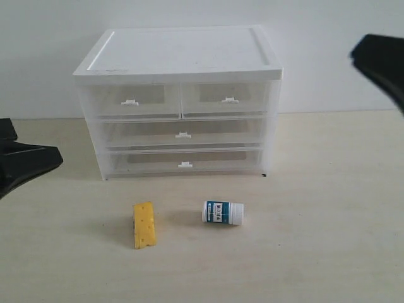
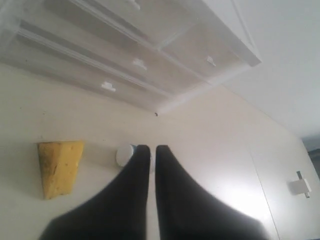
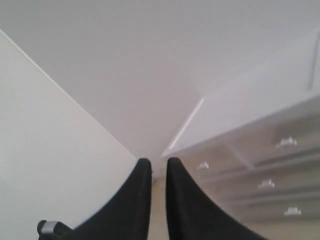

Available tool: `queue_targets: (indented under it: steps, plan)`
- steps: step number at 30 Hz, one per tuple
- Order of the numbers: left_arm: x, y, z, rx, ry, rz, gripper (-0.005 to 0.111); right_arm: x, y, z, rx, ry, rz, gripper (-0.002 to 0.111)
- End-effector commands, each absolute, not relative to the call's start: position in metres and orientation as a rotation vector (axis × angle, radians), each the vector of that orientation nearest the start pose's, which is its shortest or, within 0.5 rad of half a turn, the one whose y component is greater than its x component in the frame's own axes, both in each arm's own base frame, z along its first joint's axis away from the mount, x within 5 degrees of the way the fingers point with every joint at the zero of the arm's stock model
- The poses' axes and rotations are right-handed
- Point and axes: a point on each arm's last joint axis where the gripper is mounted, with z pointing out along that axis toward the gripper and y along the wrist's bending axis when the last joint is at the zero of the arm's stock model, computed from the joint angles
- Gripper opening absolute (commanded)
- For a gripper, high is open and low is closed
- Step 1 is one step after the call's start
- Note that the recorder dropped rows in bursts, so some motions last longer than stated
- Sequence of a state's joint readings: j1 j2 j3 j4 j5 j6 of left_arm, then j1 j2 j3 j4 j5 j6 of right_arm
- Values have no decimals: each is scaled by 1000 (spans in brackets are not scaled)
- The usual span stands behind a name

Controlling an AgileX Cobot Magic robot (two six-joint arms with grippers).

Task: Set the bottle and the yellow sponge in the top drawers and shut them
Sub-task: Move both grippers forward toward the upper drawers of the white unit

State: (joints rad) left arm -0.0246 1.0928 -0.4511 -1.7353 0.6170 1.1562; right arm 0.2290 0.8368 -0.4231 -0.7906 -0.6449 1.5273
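Only the white cap of the bottle [image 2: 125,155] shows in the left wrist view; the rest lies behind the left pincer [image 2: 152,150]. In the exterior view its label print is too small to read. There the picture's sides cut off both pincers, and the right pincer [image 1: 380,57] is a dark blur. The top drawers [image 1: 136,100] are cloudy, so their insides cannot be made out. The right wrist view shows the cabinet [image 3: 260,150] blurred and cropped.

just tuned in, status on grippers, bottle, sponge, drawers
Left gripper and right gripper shut, empty. Bottle and yellow sponge on table, untouched. Top drawers closed, nothing blocking them.
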Motion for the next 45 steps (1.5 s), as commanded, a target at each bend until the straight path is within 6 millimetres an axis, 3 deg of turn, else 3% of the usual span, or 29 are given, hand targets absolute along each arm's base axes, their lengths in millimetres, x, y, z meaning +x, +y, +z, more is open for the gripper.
queue_targets:
  steps: [1,6,10,17,21,24,30,35,41,45]
  plan:
    - [196,-61,249,-134,2049,-1066,4,213,104,288,63,1762,1338,8]
    - [197,-61,248,-61,2040,-1006,4,272,125,271,59,1800,1615,8]
    - [197,-61,248,-57,2039,-1003,4,309,115,242,204,1719,1772,8]
    - [207,-56,258,-76,2015,-934,4,336,87,184,416,1807,1675,12]
    - [223,-55,270,-105,1994,-934,4,344,88,169,432,1831,1654,38]
    - [240,-56,273,-105,1998,-937,4,351,94,169,402,1825,1688,54]
    - [300,-61,254,-115,2072,-1001,4,363,120,185,312,1828,1716,48]
    - [350,-65,239,-109,2092,-1038,4,369,120,184,367,1862,1656,48]
    - [377,-66,233,-103,2084,-1039,4,370,119,183,354,1867,1621,48]
    - [384,-65,237,-104,2070,-1018,4,373,118,180,351,1896,1562,48]
